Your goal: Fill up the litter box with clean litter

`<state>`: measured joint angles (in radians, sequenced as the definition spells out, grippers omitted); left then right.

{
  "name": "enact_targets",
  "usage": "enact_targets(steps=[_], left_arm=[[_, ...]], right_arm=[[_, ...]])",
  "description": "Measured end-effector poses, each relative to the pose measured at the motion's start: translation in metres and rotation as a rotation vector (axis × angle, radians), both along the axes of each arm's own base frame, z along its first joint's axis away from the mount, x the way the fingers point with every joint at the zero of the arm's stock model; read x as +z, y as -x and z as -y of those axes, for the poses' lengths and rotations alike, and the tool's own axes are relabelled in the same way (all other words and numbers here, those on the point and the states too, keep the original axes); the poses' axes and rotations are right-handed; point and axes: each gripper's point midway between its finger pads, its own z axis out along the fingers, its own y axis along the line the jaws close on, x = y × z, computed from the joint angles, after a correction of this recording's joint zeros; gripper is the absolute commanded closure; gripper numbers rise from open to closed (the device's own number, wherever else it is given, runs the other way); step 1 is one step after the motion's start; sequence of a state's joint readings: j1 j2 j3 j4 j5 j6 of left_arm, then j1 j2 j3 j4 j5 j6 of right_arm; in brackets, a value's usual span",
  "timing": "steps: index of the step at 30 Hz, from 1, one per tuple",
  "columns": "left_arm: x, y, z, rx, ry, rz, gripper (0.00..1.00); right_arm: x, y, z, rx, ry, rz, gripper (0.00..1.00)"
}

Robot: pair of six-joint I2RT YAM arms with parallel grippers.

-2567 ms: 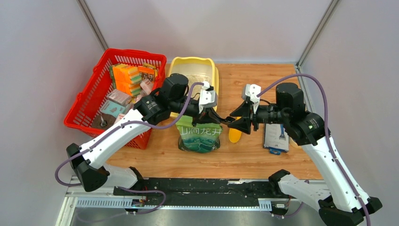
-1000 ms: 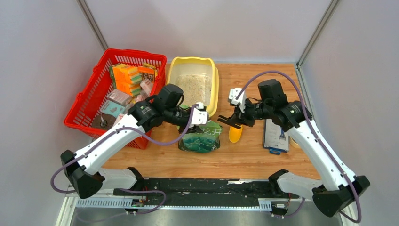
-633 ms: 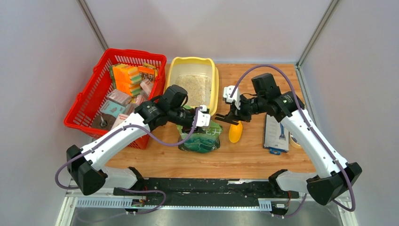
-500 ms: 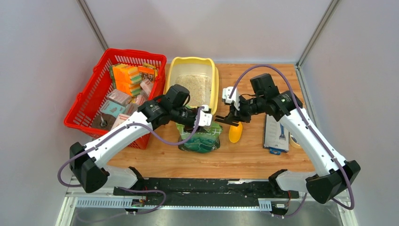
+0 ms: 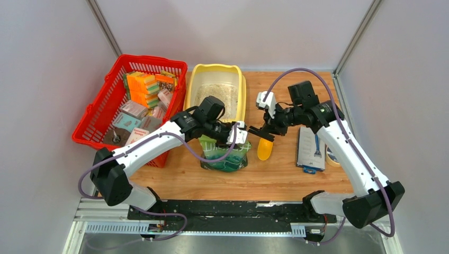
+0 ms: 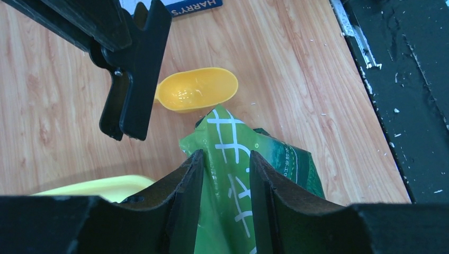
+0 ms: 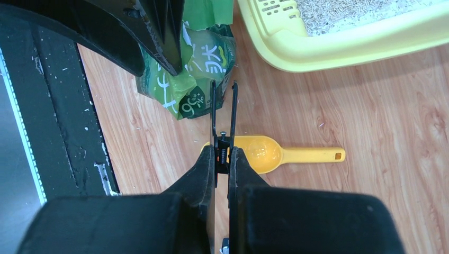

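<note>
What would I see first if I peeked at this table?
A bright red basket packed with colourful boxes sits at the left. Beside it the yellow litter box holds pale litter, and the left fingers straddle a green pouch by a yellow scoop.

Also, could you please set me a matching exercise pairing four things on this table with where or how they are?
1 litter box
2 green pouch
3 yellow scoop
4 red basket

a empty, lying on the table
b packed with small boxes
c holds pale granules
d flanked by the left claw

Pairs: 1-c, 2-d, 3-a, 4-b
</note>
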<state>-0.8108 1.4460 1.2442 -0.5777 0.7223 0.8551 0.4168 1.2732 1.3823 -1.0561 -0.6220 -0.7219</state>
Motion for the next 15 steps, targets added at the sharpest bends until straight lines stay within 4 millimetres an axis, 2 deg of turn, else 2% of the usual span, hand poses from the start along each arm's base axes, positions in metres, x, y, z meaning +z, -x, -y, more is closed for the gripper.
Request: enact_targets(steps=[15], left_arm=[[-0.004,-0.014,0.003,0.031,-0.002,0.062,0.54]], right_arm=[[0.012,0.014,0.01,-0.039,-0.024,0.03,1.0]])
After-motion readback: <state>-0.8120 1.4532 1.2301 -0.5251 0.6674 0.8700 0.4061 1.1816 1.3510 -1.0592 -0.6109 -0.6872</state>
